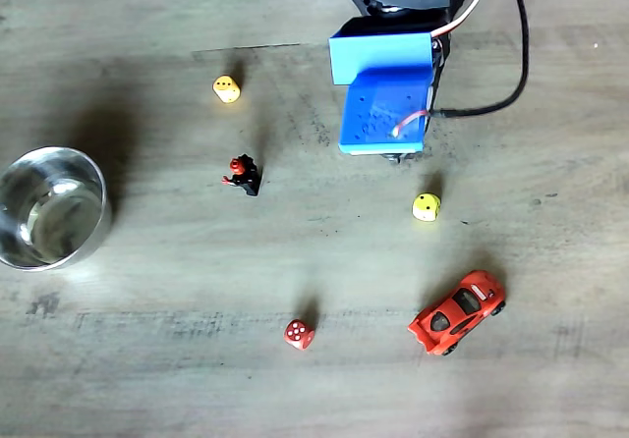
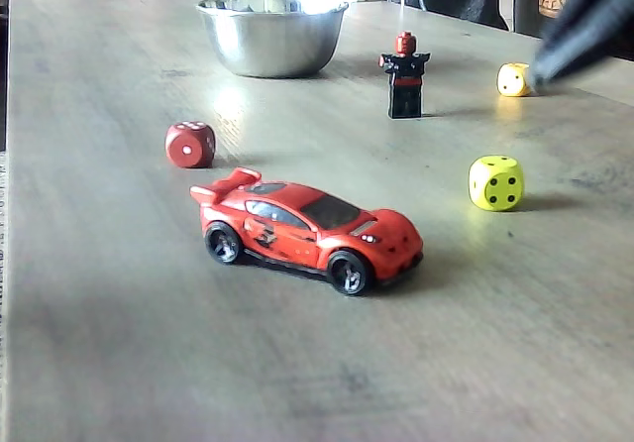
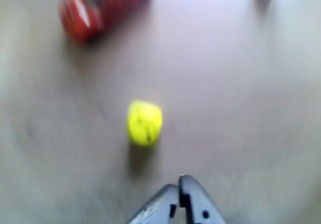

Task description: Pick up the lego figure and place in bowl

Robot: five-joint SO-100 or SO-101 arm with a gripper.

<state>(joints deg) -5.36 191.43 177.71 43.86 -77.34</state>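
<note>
A lego figure (image 1: pixel 243 174), black with a red head, stands upright on a grey wood-grain table (image 1: pixel 177 379), well apart from the steel bowl (image 1: pixel 49 207) that sits at the left edge of the top-down fixed view. In the low fixed view the figure (image 2: pixel 405 75) stands just right of the bowl (image 2: pixel 270 34), which lies at the far end of the table (image 2: pixel 99 343).

The arm (image 1: pixel 385 94), with its blue housing, reaches in from the top edge of the top-down view, to the right of the figure and clear of it. In the blurred wrist view the gripper (image 3: pixel 181 191) enters from the bottom edge with its two grey fingertips drawn together and nothing between them, above the bare table and just short of a yellow dice (image 3: pixel 144 122).

That yellow dice (image 1: pixel 426 206) lies below the arm in the top-down view, and in the low view it (image 2: pixel 495 182) sits right of a red toy car (image 2: pixel 309 230). The car (image 1: pixel 458 312) is parked toward the lower right of the top-down view, with a red dice (image 1: pixel 300 334) to its left. A paler yellow dice (image 1: pixel 226 88) rests above the figure in that view. A black cable (image 1: pixel 516 55) trails from the arm's base.
</note>
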